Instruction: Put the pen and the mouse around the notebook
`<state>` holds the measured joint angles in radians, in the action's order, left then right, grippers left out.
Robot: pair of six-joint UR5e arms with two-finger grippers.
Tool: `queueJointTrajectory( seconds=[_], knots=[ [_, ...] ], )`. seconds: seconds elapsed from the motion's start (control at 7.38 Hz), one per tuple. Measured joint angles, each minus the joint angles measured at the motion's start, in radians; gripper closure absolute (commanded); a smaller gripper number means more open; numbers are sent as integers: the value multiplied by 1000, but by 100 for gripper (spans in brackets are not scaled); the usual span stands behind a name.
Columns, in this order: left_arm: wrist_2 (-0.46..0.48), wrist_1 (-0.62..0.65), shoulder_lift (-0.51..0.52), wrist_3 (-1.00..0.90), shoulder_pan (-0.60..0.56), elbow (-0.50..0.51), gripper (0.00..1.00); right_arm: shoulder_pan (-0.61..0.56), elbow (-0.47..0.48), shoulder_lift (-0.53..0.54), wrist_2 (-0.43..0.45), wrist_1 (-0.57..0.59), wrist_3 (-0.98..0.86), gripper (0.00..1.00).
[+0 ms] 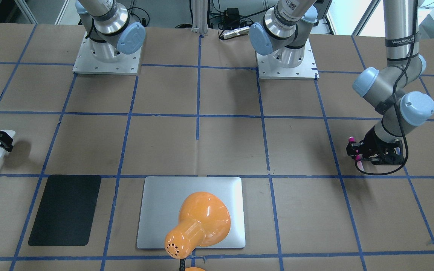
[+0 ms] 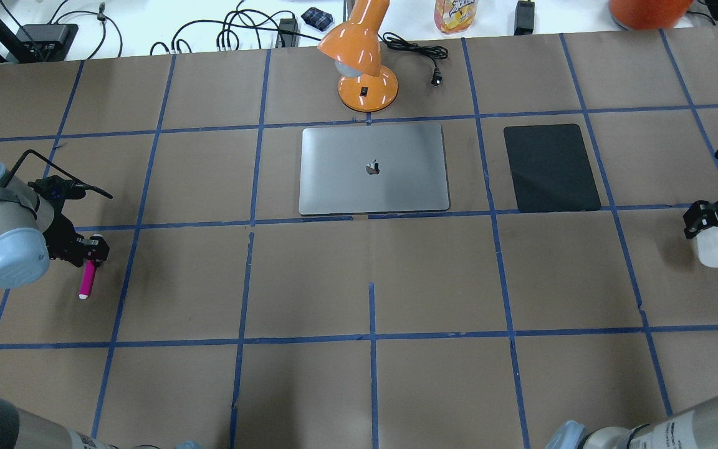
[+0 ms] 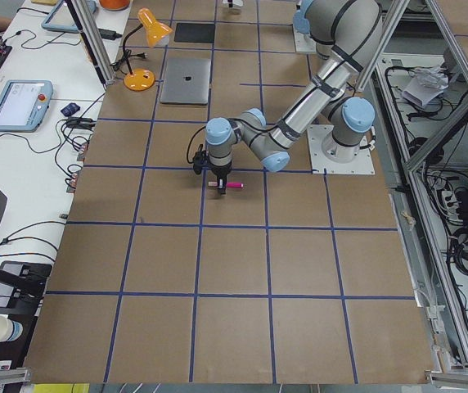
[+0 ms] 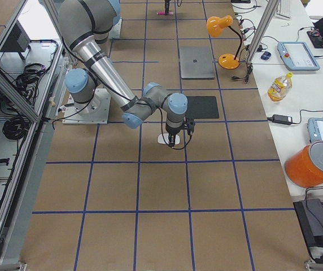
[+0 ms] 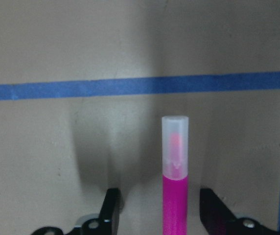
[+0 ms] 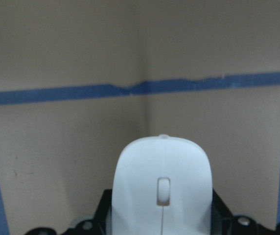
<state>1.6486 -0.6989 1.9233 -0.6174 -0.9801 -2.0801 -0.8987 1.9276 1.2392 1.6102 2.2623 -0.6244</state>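
At the overhead view's left edge, the left gripper (image 2: 93,249) straddles the thin magenta-pink pen (image 2: 86,280), jaws apart, not touching it. At the right edge, the right gripper (image 2: 712,229) clamps the glossy white oval mouse (image 2: 715,249). The flat silver-grey notebook (image 2: 374,187) lies upper centre.

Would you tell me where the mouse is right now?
In the overhead view, the mouse is at the far right edge, between the fingers of the right hand, to the right of the black mat.
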Motion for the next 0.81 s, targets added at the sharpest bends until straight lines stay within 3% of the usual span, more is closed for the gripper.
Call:
queueJointTrajectory(
  seconds=[0.27,0.81],
  knots=[
    [-9,1,-6,22,-4,1,89,-124,-133,-34,1,-62,94,47],
    [-14,-16,-41,53,-22,6,89,-367,-363,-226,4,-99,349,41]
  ],
)
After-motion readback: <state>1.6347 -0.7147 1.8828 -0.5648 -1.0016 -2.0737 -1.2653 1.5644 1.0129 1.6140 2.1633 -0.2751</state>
